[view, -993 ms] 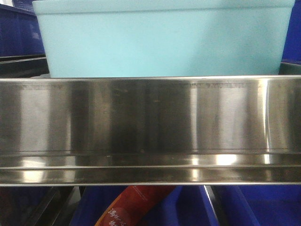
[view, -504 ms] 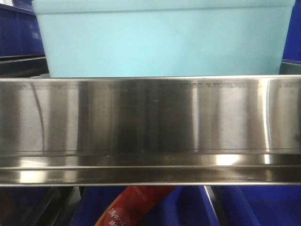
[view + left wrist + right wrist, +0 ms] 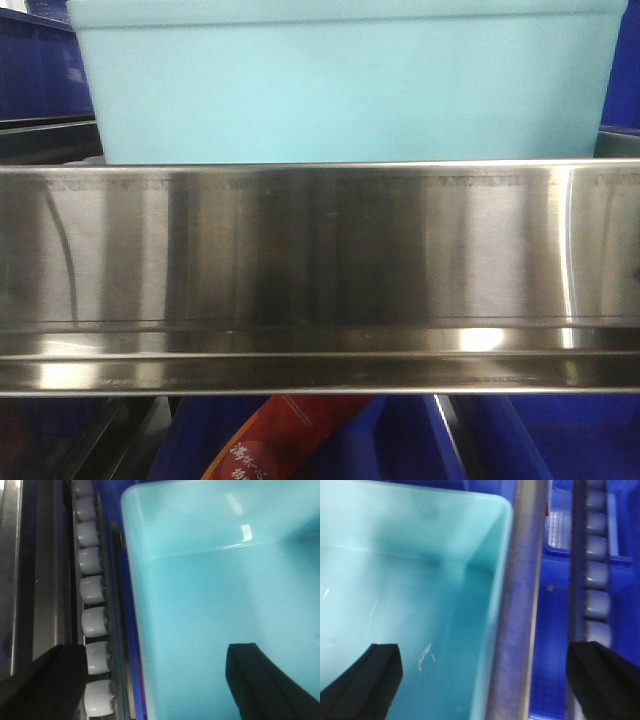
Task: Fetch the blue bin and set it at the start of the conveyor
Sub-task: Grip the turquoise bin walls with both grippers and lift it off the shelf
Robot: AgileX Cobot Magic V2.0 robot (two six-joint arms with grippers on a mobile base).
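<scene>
The blue bin [image 3: 340, 90], a pale aqua tub, stands on the steel shelf and fills the top of the front view. My left gripper [image 3: 160, 680] is open and straddles the bin's [image 3: 225, 580] left wall: one finger [image 3: 50, 680] is outside over the rollers, the other finger [image 3: 265, 685] is inside the tub. My right gripper [image 3: 485, 680] is open and straddles the right wall of the bin [image 3: 410, 580]: one finger [image 3: 367, 680] is inside, the other finger [image 3: 602, 680] is outside. Neither pair touches the wall. The conveyor start is out of view.
A stainless-steel shelf rail [image 3: 320, 270] crosses the front view below the tub. Dark blue bins [image 3: 40, 70] flank it, and another [image 3: 540, 440] sits below beside a red packet [image 3: 290, 435]. White rollers [image 3: 92, 590] run along the left side. A steel bar [image 3: 520, 605] and grey rollers [image 3: 595, 575] run along the right.
The tub and shelf hold still. Only a thin dark reflection has appeared on the left of the steel rail and drifted leftward.
</scene>
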